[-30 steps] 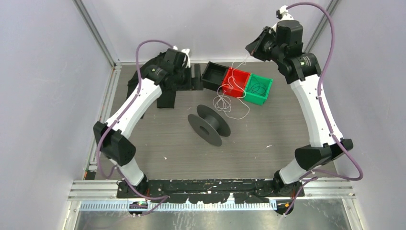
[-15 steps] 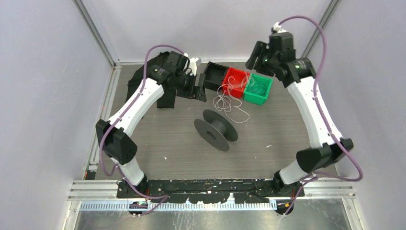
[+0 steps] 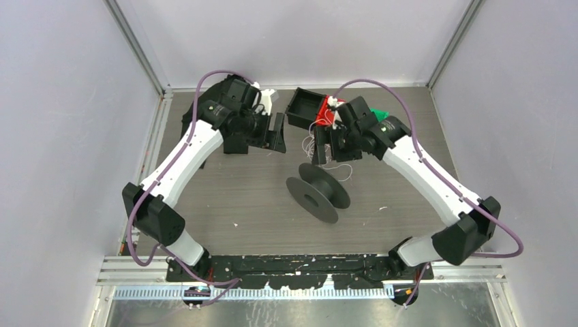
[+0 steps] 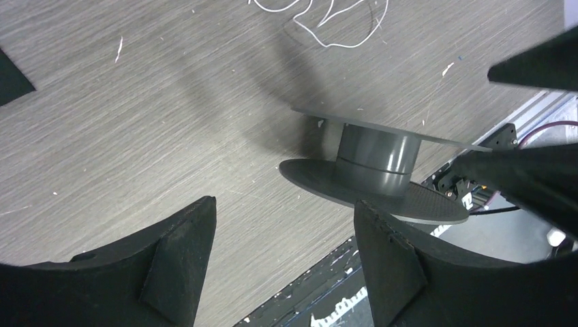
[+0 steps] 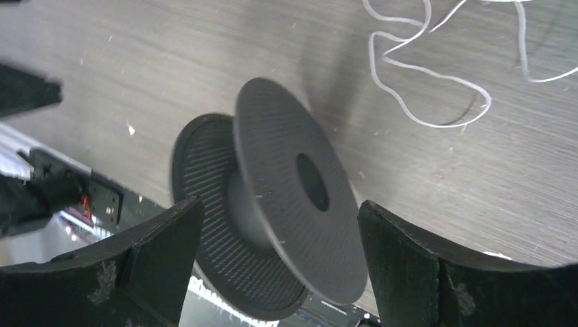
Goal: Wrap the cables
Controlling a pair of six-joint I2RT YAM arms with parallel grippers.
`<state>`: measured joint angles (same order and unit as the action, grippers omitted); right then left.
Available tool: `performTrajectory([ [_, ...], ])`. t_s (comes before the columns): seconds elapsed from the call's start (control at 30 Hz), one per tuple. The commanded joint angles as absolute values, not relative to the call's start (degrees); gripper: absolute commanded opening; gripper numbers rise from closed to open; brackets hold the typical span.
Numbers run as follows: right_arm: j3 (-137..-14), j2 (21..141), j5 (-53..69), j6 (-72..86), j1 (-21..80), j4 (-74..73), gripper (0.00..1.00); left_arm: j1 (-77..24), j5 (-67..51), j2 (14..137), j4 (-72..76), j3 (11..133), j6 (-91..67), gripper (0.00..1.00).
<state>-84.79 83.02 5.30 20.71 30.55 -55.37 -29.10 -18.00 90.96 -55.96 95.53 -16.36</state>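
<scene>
The white cables [image 3: 339, 168] lie in loose curls on the table between the bins and a dark grey spool [image 3: 318, 193]. The spool rests tilted on the rims of its two discs. My right gripper [image 3: 322, 151] hangs open just behind the spool, over the cable loops, with nothing between its fingers. The right wrist view shows the spool [image 5: 293, 204] below the open gripper [image 5: 281, 203] and a cable [image 5: 422, 75] curling beyond. My left gripper [image 3: 276, 131] is open and empty, left of the bins. The left wrist view shows the spool [image 4: 378, 160] ahead and a cable [image 4: 320, 20] at the top edge.
A black bin [image 3: 303, 105], a red bin [image 3: 320, 114] and a green bin [image 3: 382, 114] stand in a row at the back, partly hidden by the right arm. A black block [image 3: 238, 142] sits under the left arm. Walls close in left, right and back.
My right arm has dropped from high over the bins to just behind the spool, and its gripper has opened. The spool has shifted nearer and to the right. The left gripper has moved a little nearer.
</scene>
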Motion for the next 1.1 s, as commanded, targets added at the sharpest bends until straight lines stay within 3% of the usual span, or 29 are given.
performTrajectory([
  [0.0, -80.21, 78.52, 8.18, 19.67, 31.96, -52.42, 0.87, -28.65, -17.87, 89.54, -54.94, 94.63, -17.03, 0.75],
  [0.07, -78.66, 78.73, 7.66, 19.50, 32.31, -52.55, 0.85, -28.65, -18.00, 89.69, -54.64, 94.28, -17.21, 0.75],
  [0.23, -76.98, 82.01, 4.61, 18.63, 35.74, -55.84, 0.58, -28.65, -18.38, 89.98, -54.19, 94.03, -17.31, 0.75],
  [0.33, -77.14, 82.62, 3.01, 18.75, 37.15, -56.42, 0.38, -28.59, -18.10, 90.14, -54.23, 94.05, -17.31, 0.75],
  [0.47, -80.92, 81.87, 2.36, 19.36, 37.34, -57.27, 0.01, -28.52, -17.59, 90.10, -54.21, 93.87, -17.48, 0.75],
  [0.63, -87.84, 81.91, 3.56, 21.68, 37.33, -53.62, 0.01, -25.80, -14.95, 88.99, -56.18, 94.88, -17.85, 0.74],
  [0.8, -87.31, 86.13, 11.06, 31.98, 37.39, -36.73, 0.01, -16.27, -15.63, 84.26, -57.19, 94.80, -20.24, 0.74],
  [0.93, -87.04, 95.33, 15.42, 42.85, 39.56, -20.94, 0.01, -6.14, -15.98, 78.29, -56.17, 94.31, -24.25, 0.74],
  [1.07, -89.90, 107.09, 20.95, 52.69, 41.64, -4.31, 0.01, -2.32, -15.81, 73.01, -54.09, 94.42, -26.78, 0.74],
])
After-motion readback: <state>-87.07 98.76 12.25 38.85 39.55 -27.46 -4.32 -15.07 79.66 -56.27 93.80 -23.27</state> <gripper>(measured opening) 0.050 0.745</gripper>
